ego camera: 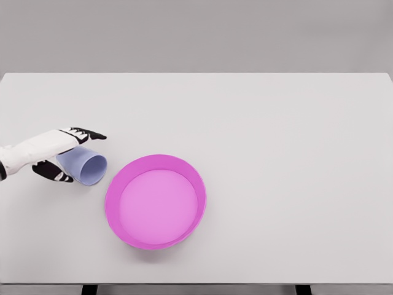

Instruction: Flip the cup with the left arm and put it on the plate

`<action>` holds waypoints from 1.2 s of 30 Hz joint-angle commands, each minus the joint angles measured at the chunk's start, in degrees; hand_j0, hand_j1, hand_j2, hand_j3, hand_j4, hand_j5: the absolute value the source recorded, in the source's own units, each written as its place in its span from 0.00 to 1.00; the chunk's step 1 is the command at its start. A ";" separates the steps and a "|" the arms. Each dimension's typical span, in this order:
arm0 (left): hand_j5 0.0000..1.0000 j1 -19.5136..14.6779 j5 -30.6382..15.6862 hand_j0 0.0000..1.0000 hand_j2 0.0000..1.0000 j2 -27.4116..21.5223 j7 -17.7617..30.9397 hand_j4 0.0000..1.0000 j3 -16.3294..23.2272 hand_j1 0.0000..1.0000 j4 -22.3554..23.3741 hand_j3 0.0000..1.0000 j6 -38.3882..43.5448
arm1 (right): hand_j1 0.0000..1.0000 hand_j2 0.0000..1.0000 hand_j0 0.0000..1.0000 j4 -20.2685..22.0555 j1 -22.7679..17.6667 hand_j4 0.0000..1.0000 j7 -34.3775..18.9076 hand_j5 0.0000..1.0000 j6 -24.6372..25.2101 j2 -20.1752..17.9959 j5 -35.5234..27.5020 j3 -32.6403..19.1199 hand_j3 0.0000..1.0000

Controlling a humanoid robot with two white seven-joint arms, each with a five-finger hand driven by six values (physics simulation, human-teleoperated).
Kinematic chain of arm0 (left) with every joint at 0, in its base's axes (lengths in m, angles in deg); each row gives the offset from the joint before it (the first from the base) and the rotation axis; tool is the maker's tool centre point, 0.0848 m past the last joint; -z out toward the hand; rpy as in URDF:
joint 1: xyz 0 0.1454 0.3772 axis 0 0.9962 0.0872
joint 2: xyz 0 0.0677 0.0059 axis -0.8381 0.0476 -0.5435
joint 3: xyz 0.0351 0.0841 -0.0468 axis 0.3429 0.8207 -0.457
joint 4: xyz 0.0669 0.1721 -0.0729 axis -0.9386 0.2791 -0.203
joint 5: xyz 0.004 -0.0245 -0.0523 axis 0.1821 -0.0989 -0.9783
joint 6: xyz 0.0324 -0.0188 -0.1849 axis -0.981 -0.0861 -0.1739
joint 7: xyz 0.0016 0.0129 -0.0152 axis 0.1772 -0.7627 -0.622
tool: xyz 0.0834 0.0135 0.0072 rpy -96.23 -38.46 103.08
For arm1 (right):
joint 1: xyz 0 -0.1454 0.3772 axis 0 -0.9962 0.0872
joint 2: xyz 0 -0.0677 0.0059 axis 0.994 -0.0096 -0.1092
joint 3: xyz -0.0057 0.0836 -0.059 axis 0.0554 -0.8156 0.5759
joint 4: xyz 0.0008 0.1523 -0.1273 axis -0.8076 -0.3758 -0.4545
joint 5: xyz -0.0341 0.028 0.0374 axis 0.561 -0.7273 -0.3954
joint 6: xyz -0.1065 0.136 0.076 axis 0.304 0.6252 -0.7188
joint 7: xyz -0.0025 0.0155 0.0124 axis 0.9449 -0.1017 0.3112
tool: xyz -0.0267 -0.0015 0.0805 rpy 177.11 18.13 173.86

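A pale blue cup (86, 166) lies on its side at the left of the white table, its open mouth turned toward the lower right. My left hand (67, 153) comes in from the left edge and is open around the cup's body, fingers over the top and thumb beneath. A pink plate (123, 184) with a raised rim sits just right of the cup, near the table's front. The cup's mouth is a short gap from the plate's left rim. The right arm does not show.
The white table (276, 141) spans the whole view, with its front edge near the bottom of the picture. Nothing else stands on it besides the cup and plate.
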 commanded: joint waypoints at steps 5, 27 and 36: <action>1.00 -0.09 -0.02 1.00 1.00 0.23 -0.02 1.00 1.06 1.00 0.18 1.00 1.43 | 1.00 1.00 1.00 0.00 0.00 1.00 -0.01 1.00 0.02 0.00 0.00 -0.01 1.00; 1.00 -0.09 1.12 1.00 1.00 2.07 -0.02 1.00 1.77 1.00 1.06 1.00 2.67 | 1.00 1.00 1.00 0.00 0.00 1.00 -0.01 1.00 0.02 0.00 0.00 -0.01 1.00; 0.78 0.09 1.12 0.78 0.78 1.63 0.06 0.78 1.94 0.78 0.45 0.78 2.67 | 1.00 1.00 1.00 0.00 0.00 1.00 -0.01 1.00 0.02 0.00 0.00 -0.01 1.00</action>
